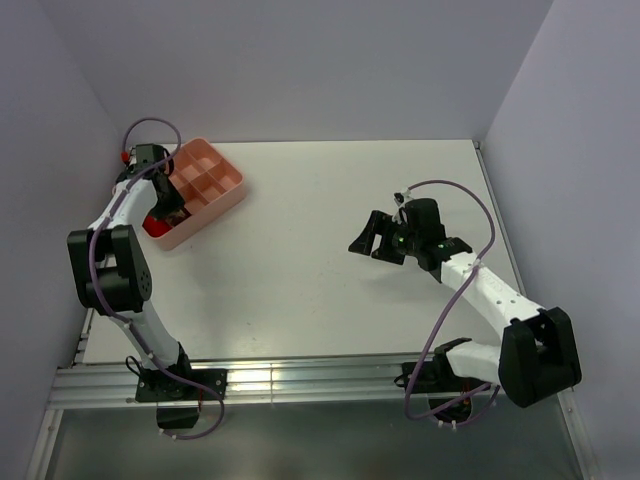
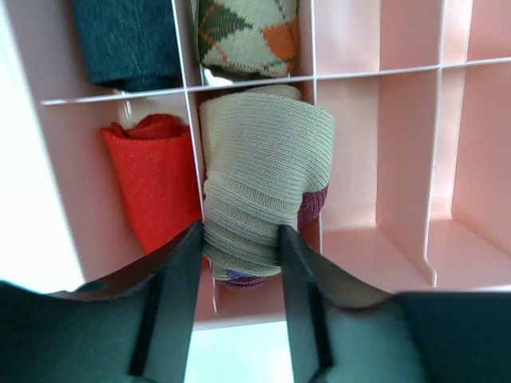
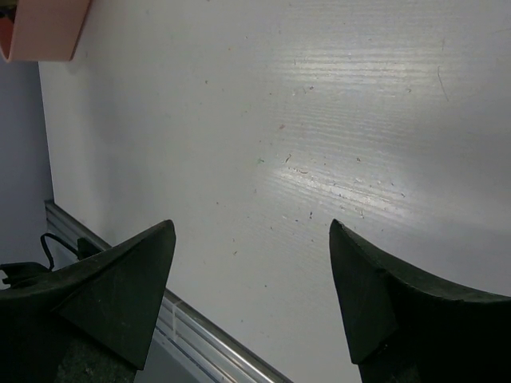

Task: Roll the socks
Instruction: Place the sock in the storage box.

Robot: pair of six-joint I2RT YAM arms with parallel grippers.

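Note:
In the left wrist view my left gripper is shut on the rolled tan sock, whose dark red toe shows at its right and lower edge. The roll sits in a middle compartment of the pink divided tray. The rolled argyle sock lies in the compartment just beyond it. In the top view the left gripper is down inside the tray at the table's far left. My right gripper is open and empty above the bare table, also shown in the right wrist view.
A plain red bundle fills the compartment left of the tan roll, and a plain dark bundle the one beyond it. The compartments to the right hold nothing. The tray's corner shows in the right wrist view. A metal rail runs along the near edge.

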